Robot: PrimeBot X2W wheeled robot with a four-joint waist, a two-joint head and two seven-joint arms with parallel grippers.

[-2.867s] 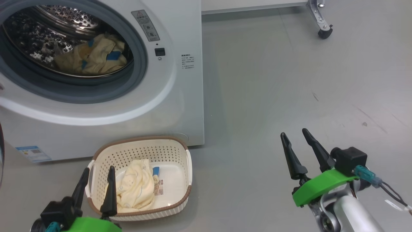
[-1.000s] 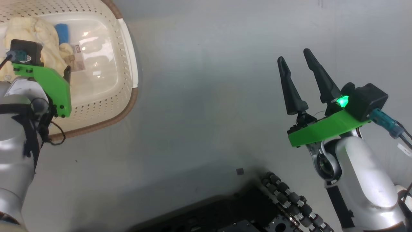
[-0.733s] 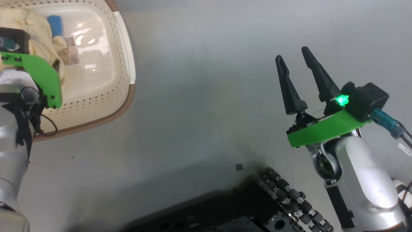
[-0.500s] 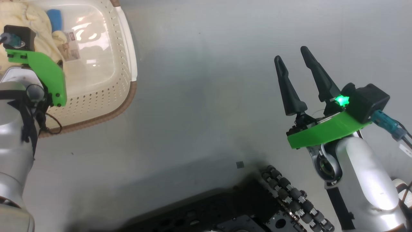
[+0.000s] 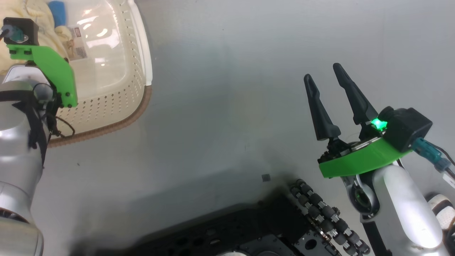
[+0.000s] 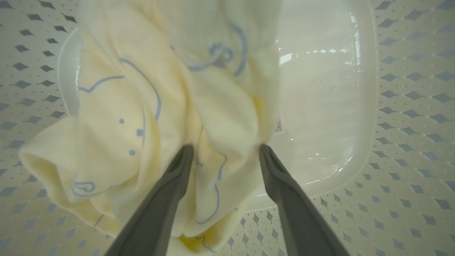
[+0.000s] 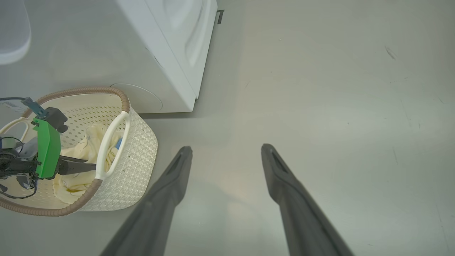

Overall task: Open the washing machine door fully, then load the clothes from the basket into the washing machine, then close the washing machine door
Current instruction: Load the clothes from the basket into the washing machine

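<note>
The cream basket (image 5: 117, 103) with its brown rim sits on the floor at the upper left of the head view. A pale yellow garment (image 6: 142, 106) of the clothes, with blue line prints, lies crumpled in it. My left gripper (image 6: 225, 149) reaches down into the basket, open. Its fingertips (image 6: 185, 156) press into the garment with a fold between them. My right gripper (image 5: 324, 76) hangs open over bare floor at the right, holding nothing. A lower corner of the white washing machine (image 7: 170, 42) stands just behind the basket (image 7: 138, 153). The washing machine door is out of view.
My own dark base with its roller wheels (image 5: 320, 217) fills the bottom of the head view. Grey floor (image 5: 220, 89) stretches between the basket and my right arm. A pale rounded shape (image 7: 12, 32) sits in the upper left of the right wrist view.
The head has tilted down from the machine to the floor. My left gripper has gone from the basket's front rim down onto the garment. In the last half second my right gripper drew back slightly.
</note>
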